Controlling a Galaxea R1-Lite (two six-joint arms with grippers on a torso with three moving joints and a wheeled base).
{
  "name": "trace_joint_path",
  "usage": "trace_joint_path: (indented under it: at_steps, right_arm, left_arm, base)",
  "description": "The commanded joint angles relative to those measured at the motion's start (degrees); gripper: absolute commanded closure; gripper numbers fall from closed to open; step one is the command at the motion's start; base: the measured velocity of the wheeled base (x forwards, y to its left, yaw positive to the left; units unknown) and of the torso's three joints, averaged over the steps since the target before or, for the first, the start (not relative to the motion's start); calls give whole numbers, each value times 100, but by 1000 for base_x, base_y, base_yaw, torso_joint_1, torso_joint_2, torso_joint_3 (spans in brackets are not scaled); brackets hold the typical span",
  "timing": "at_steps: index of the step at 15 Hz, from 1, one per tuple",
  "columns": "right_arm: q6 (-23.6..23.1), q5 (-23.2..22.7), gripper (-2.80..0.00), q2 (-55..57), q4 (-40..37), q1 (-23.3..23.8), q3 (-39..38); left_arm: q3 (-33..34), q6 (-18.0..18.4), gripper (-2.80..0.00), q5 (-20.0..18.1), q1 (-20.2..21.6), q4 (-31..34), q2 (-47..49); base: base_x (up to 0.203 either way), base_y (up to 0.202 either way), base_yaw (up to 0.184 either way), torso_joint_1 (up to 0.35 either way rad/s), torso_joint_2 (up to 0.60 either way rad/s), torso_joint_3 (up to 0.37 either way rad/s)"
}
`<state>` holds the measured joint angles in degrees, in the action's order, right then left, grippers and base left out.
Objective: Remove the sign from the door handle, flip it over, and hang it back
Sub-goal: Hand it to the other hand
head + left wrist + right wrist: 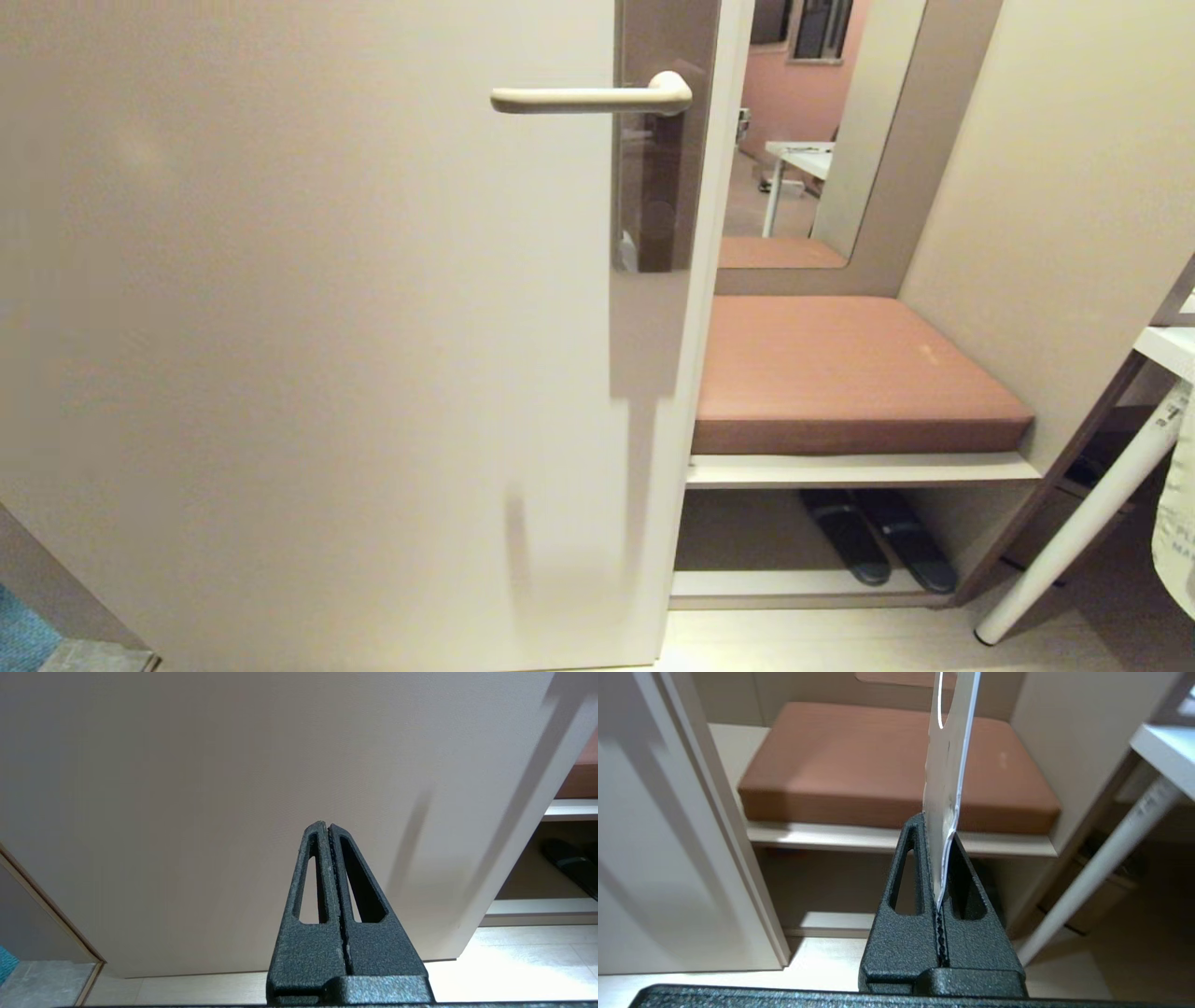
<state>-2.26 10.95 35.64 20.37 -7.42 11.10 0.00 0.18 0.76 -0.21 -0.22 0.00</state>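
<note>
The right gripper (942, 835) clamps the sign (945, 779) edge-on, off the bare door handle (588, 97), before the cushioned bench (896, 765). A table leg (1097, 872) stands beside. The left gripper (329, 828) is closed, empty, facing the door (233, 788).

the left gripper (329, 826) is two matte black, grainy-textured plastic fingers (310, 896), each a tapering wedge with a long slot-shaped cutout; they rise from a broader black block; the right gripper (936, 821) has the same black textured fingers (906, 882), slotted alike, with a ridged inner seam above a black base bar
</note>
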Motion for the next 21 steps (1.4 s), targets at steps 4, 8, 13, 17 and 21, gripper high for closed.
trace_joint_path:
  at_steps: [4, 8, 13, 17, 21]
  right_arm:
    - [-16, -432, 0, -1371, -1, 209, -1079]
    - [-36, -1230, 0, -2173, -971, 460, -1109]
    - [-97, -1221, 0, -3469, -1997, 670, -1110]
    - [130, -1210, 0, -3564, -2037, 690, -1110]
    - [138, -1210, 0, -3564, -2037, 681, -1110]
  left_arm:
    - [0, 3, 0, 4, -6, -4, 9]
    - [0, 8, 0, 4, -6, -4, 9]
    - [0, 0, 0, 4, -1, -4, 9]
    - [0, -1, 0, 4, 3, -4, 9]
    - [0, 8, 0, 4, -6, -4, 9]
  base:
    - [0, 0, 0, 0, 0, 0]
    - [0, 0, 0, 0, 0, 0]
    - [0, 0, 0, 0, 0, 0]
    - [0, 0, 0, 0, 0, 0]
    - [0, 0, 0, 0, 0, 0]
